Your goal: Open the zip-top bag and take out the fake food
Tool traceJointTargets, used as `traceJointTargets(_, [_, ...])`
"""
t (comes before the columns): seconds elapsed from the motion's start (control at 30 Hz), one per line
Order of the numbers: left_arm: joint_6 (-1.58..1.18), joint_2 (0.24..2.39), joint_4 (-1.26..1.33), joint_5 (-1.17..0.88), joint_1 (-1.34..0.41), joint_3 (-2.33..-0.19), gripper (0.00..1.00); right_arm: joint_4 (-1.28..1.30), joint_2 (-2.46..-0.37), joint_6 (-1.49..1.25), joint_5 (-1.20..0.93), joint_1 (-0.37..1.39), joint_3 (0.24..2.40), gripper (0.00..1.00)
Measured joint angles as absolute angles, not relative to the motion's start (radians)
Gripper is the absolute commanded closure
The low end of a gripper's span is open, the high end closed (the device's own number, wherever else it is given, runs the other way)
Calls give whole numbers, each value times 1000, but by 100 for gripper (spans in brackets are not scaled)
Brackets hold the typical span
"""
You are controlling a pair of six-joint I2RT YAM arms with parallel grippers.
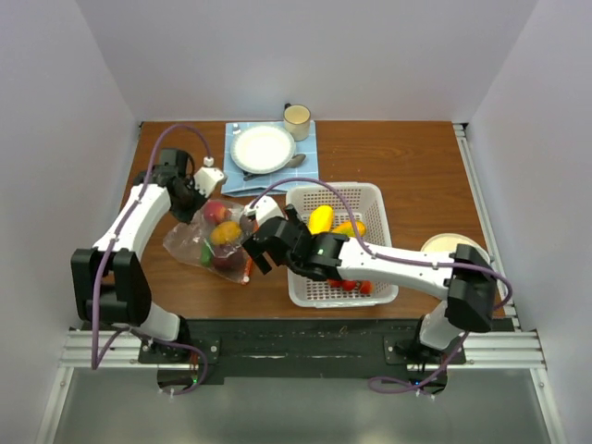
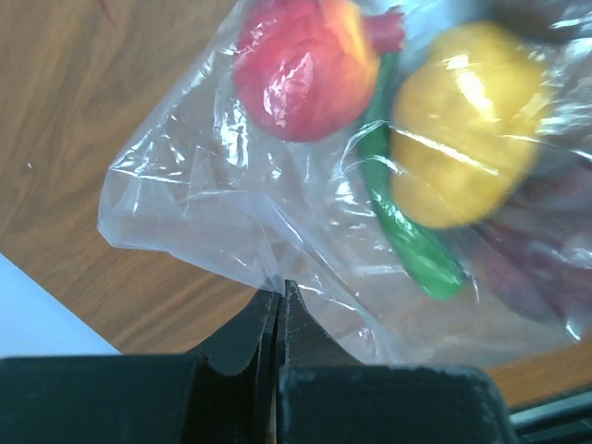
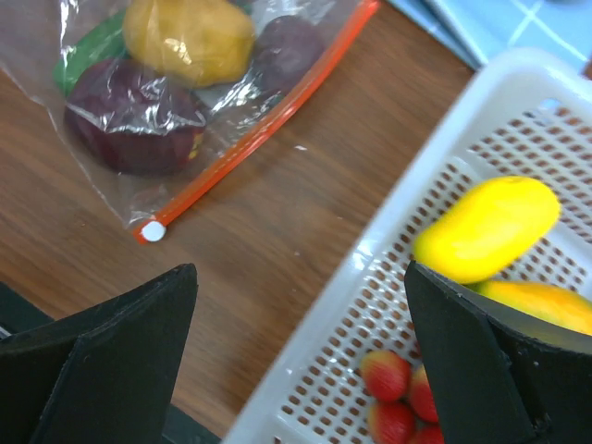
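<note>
The left pincer (image 2: pixel 280 294) sits on the side of the zip-top bag (image 1: pixel 190 242) away from the white basket (image 1: pixel 379 192). It is pinched shut on a fold of the bag's clear film. That grip looks meant to anchor the bag so it cannot slide across the worktop (image 1: pixel 407 166) when the other end is pulled.

The bag is just left of the basket, its left side lifted off the worktop, and the fake food inside it is a red-and-yellow fruit (image 2: pixel 305 69), a yellow piece (image 2: pixel 462 120), a green pod (image 2: pixel 412 240) and maroon pieces (image 3: pixel 134 116). Its orange zip strip (image 3: pixel 259 129) is on the edge facing the basket, with the white slider (image 3: pixel 153 231) at the strip's near end. The strip appears closed.

The right pincer (image 3: pixel 301 305) hangs over the gap between strip and basket. It is spread wide and holds nothing, probably lining up on the slider.

The basket holds a yellow fruit (image 3: pixel 486 227), an orange one (image 3: pixel 546 310) and small red berries (image 3: pixel 384 375).
</note>
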State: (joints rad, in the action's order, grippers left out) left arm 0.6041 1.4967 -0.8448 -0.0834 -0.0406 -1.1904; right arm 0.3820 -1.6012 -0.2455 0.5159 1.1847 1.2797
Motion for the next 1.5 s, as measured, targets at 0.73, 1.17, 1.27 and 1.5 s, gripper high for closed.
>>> traceJointTargets(0.73, [724,1751,-480,194,-14,-1010,100,59,-1939,-111,419,1134,1294,5])
traceJointTargets(1.17, [816,1755,-447,168,-19,-1011,100,-114,-2051,-96,117,994,1407,4])
traceJointTargets(1.27, [827,1760,-443,167,-27,-1012,100,-128,-2069,-102,65,1002,1410,4])
traceJointTargets(1.5, [830,1768,-443,156,-39,-1026,100,-136,-2077,-116,0,1024,1408,3])
